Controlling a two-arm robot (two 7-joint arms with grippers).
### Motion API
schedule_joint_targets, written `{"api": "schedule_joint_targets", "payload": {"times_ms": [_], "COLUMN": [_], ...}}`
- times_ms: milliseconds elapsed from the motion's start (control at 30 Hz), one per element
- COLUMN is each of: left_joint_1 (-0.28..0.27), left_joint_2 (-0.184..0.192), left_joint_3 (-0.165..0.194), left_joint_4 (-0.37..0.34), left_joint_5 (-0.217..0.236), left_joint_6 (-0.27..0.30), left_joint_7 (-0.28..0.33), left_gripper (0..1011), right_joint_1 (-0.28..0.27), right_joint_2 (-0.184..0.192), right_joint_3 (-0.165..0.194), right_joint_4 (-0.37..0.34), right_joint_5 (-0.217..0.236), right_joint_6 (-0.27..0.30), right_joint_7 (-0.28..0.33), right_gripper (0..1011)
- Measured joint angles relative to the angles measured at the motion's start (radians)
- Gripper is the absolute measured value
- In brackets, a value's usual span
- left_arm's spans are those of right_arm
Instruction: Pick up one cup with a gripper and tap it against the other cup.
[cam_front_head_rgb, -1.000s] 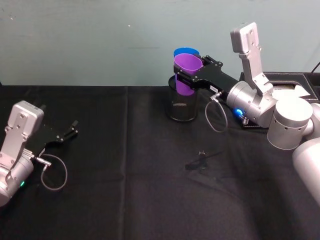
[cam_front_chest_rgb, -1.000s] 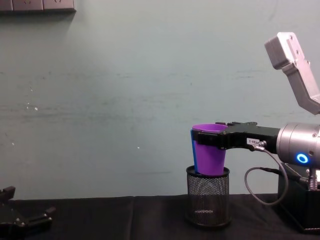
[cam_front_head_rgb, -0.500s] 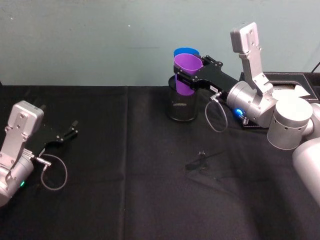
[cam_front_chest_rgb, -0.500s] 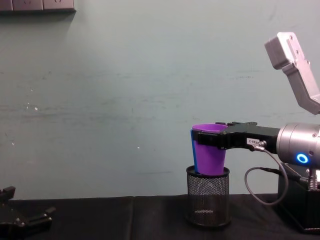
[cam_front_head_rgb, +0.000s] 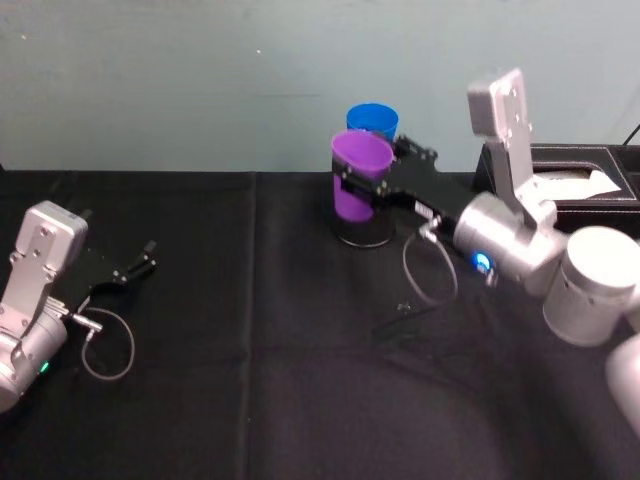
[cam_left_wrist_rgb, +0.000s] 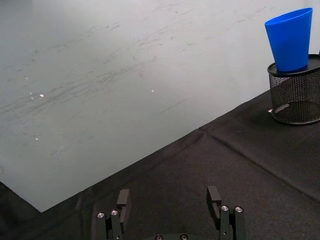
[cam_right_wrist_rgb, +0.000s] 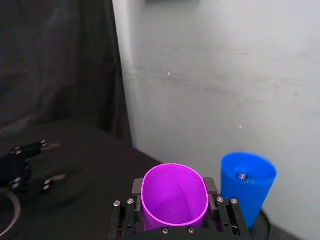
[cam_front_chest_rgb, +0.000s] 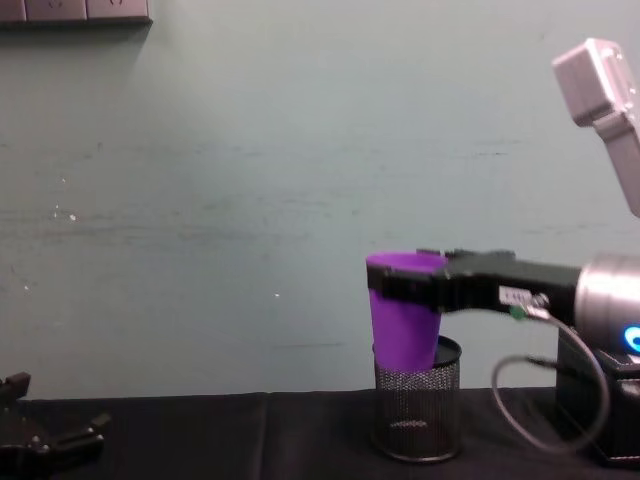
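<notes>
- The right gripper (cam_front_head_rgb: 362, 186) is clamped around the purple cup (cam_front_head_rgb: 356, 184), one flat black finger on each side of the smooth tapered wall just under the rim; in the right wrist view the rim (cam_right_wrist_rgb: 174, 195) sits squeezed slightly oval between the fingers (cam_right_wrist_rgb: 137, 187).
- The purple cup hangs upright in the air, at about 7 o'clock from the blue cup (cam_front_head_rgb: 372, 119) in the head view, close beside it; whether the two touch I cannot tell.
- The blue cup stands upright on top of the round black mesh holder (cam_front_chest_rgb: 417, 397) on the black tablecloth (cam_front_head_rgb: 250, 380).
- Compared with half a second ago, the purple cup has shifted toward the robot's left and nearer the robot, uncovering the blue cup's rim; the right arm has swung with it.
- The left gripper (cam_front_head_rgb: 133, 268) rests at the table's 9 o'clock edge, fingers (cam_left_wrist_rgb: 123, 199) spread wide and holding nothing.
</notes>
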Motion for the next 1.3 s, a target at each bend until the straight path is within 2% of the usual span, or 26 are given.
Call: {"api": "schedule_joint_targets", "payload": {"times_ms": [100,133,267,467,600,900,1133,1300], "left_joint_1": [0.000,0.000,0.000,0.000,0.000,0.000,0.000,0.000], "left_joint_2": [0.000,0.000,0.000,0.000,0.000,0.000,0.000,0.000], "left_joint_3": [0.000,0.000,0.000,0.000,0.000,0.000,0.000,0.000], "left_joint_4": [0.000,0.000,0.000,0.000,0.000,0.000,0.000,0.000], "left_joint_5": [0.000,0.000,0.000,0.000,0.000,0.000,0.000,0.000], "left_joint_6": [0.000,0.000,0.000,0.000,0.000,0.000,0.000,0.000], "left_joint_7": [0.000,0.000,0.000,0.000,0.000,0.000,0.000,0.000], "left_gripper": [1000,1000,1000,1000,1000,1000,1000,1000], "right_joint_1": [-0.086,-0.086,-0.186,-0.304,-0.346,-0.376,-0.376,-0.378], "right_joint_2": [0.033,0.033,0.069,0.082,0.072,0.033,0.010,-0.004], "right_joint_3": [0.003,0.003,0.017,0.027,0.026,0.018,0.020,0.026], "right_joint_4": [-0.098,-0.098,-0.198,-0.264,-0.262,-0.202,-0.166,-0.154], "right_joint_5": [0.011,0.011,0.013,-0.005,-0.030,-0.116,-0.157,-0.169], "right_joint_6": [0.022,0.022,0.040,0.020,-0.004,-0.073,-0.105,-0.111], "right_joint_7": [-0.027,-0.027,-0.070,-0.127,-0.150,-0.196,-0.207,-0.208], "right_gripper": [732,732,732,732,732,732,732,732]}}
